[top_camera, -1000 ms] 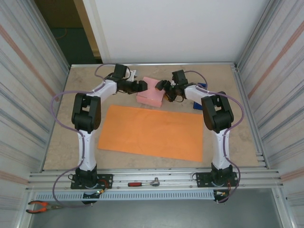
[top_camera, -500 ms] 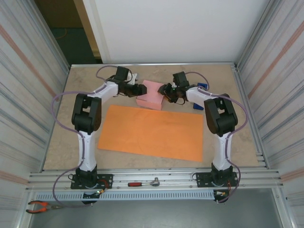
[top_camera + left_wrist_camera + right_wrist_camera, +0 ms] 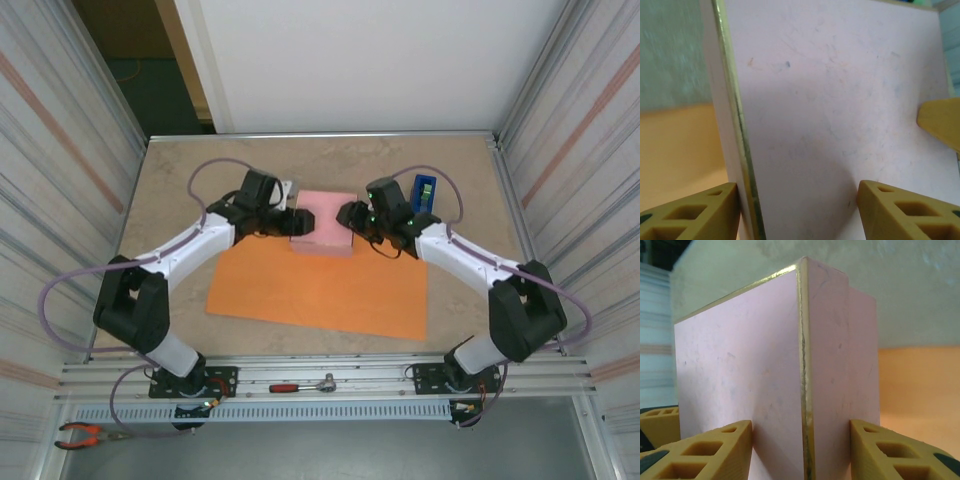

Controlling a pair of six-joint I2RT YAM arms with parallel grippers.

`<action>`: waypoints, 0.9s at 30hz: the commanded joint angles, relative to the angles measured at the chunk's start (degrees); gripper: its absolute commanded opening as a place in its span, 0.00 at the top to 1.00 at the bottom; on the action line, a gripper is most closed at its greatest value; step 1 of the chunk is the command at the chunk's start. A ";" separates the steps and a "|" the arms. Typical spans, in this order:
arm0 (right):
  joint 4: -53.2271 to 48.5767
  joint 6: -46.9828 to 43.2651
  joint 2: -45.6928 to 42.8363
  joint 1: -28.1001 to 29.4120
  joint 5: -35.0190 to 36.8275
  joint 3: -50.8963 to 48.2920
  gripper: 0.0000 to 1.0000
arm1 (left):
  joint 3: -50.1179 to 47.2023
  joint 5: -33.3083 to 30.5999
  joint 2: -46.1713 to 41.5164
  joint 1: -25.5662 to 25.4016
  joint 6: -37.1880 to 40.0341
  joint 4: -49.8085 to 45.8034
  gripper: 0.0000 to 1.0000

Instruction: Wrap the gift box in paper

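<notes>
The pale pink gift box (image 3: pixel 323 222) is held up near the middle of the bench (image 3: pixel 180 180), somewhat closer to the far edge than the near one. It overlaps the far edge of the orange paper (image 3: pixel 320 285). It is held clear of the sheet. A thin gold line runs along the box's edges. The paper lies flat, long sides running left to right, between the two arms.

The left gripper (image 3: pixel 297 222) meets the box's left side and the right gripper (image 3: pixel 350 215) its right side — one on each flank. In the left wrist view we see yellow fingers (image 3: pixel 690 215) partly spread. One presses the narrow side by the gold edge and the other lies against the broad pink face, so this gripper is clamped on the box. In the right wrist view the fingers (image 3: pixel 900 450) straddle a gold-lined corner, each touching a pink face — this gripper is clamped on the box as well.

Just beside the right gripper, toward the bench's right edge, stands a blue tape dispenser (image 3: pixel 424 193). On the metal rail along the near edge lies a ratchet wrench (image 3: pixel 305 385) with a red handle. Pliers (image 3: pixel 85 433) with orange handles lie below the rail by the near left corner.
</notes>
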 commanded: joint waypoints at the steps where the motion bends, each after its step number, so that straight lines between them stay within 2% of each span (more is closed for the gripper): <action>1: 2.10 1.05 -3.81 7.68 -2.47 -2.97 0.52 | -2.65 7.00 -4.63 -7.04 -2.43 7.53 0.38; 5: 2.14 3.49 -7.38 12.43 2.03 -7.83 0.51 | -7.43 4.30 -8.00 -10.13 -4.97 9.21 0.38; 10: 2.85 6.18 -7.74 16.22 5.17 -11.59 0.50 | -11.71 1.88 -10.05 -12.37 -6.70 10.37 0.38; 17: 3.82 9.43 -5.73 17.47 7.85 -14.99 0.49 | -16.54 -0.64 -9.57 -12.68 -7.26 12.81 0.37; 18: 3.50 9.48 -5.36 17.29 8.16 -15.12 0.46 | -16.81 -1.16 -9.32 -12.70 -7.20 12.79 0.36; 21: 2.46 8.70 -4.40 15.48 6.81 -15.18 0.25 | -17.35 -3.20 -9.32 -12.48 -7.15 12.59 0.34; 22: 2.19 8.00 -4.66 14.53 5.83 -15.15 0.21 | -17.32 -3.58 -9.49 -12.13 -7.15 12.41 0.33; 27: -3.07 4.74 -12.15 11.53 4.59 -15.31 0.13 | -17.85 -4.70 -12.83 -8.80 -7.72 11.23 0.28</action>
